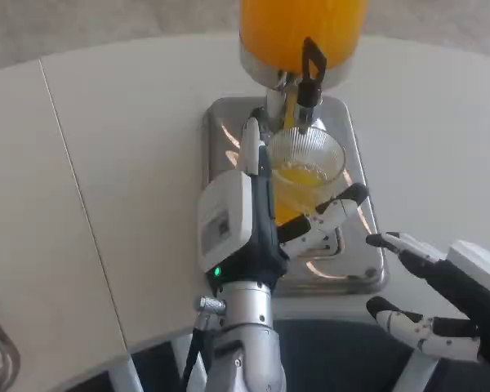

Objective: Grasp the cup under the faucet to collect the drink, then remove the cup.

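- The clear ribbed plastic cup is held upright above the shiny steel drip tray of the dispenser, directly beneath the faucet, about half full of orange drink.
- Its long axis runs vertically, mouth up, so any move away has to keep it level or the drink will slop.
- A thin orange stream appears to run from the faucet into the cup, so filling looks to be under way rather than finished.
- Above the faucet sits the round tank of orange juice, with a black tap lever on its front.
- The left hand is wrapped round the cup from the cup's near-left side: one finger rises along the cup's left wall, and other fingers curl under and across its near side. It seems to have the cup in a firm hold.
- The cup therefore lies just ahead and slightly right of the left hand's white back, already inside the grasp.
- The right hand hovers off the tabletop's near edge, well apart from the cup, its fingers spread and holding nothing.
- The left hand is plainly the nearer one; the likely withdrawal is a pull toward the robot, out from under the faucet.
- The tray rests on the white round tabletop.
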Robot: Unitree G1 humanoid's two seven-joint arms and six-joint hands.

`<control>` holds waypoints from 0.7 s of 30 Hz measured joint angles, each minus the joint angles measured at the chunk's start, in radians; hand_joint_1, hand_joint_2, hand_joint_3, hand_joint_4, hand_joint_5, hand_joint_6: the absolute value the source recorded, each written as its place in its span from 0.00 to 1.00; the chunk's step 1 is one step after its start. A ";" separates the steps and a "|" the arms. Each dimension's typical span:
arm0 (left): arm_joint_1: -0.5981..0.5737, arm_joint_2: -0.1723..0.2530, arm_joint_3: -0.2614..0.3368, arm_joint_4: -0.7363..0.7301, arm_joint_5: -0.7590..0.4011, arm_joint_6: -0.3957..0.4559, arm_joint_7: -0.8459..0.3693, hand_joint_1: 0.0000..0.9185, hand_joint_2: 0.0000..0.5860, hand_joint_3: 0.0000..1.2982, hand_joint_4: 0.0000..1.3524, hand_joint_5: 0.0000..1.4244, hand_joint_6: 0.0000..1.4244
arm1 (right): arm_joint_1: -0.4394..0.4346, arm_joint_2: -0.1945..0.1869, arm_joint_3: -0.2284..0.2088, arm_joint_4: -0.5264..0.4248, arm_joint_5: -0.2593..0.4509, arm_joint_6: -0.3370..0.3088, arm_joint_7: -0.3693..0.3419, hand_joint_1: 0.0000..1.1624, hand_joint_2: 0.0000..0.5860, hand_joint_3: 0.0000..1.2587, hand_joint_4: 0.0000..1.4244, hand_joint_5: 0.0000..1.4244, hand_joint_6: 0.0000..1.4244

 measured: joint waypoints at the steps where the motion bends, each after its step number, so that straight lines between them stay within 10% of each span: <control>1: -0.007 -0.003 0.000 0.007 0.000 0.000 0.002 0.39 0.07 0.00 0.00 0.21 0.27 | -0.001 0.000 0.000 0.000 0.001 0.000 0.000 0.36 0.83 0.06 0.00 0.00 0.00; 21: -0.127 0.008 -0.011 0.224 -0.035 -0.022 0.108 0.38 0.09 0.00 0.00 0.23 0.28 | -0.025 -0.003 0.005 0.010 0.002 0.000 0.000 0.36 0.84 0.06 0.00 0.00 0.00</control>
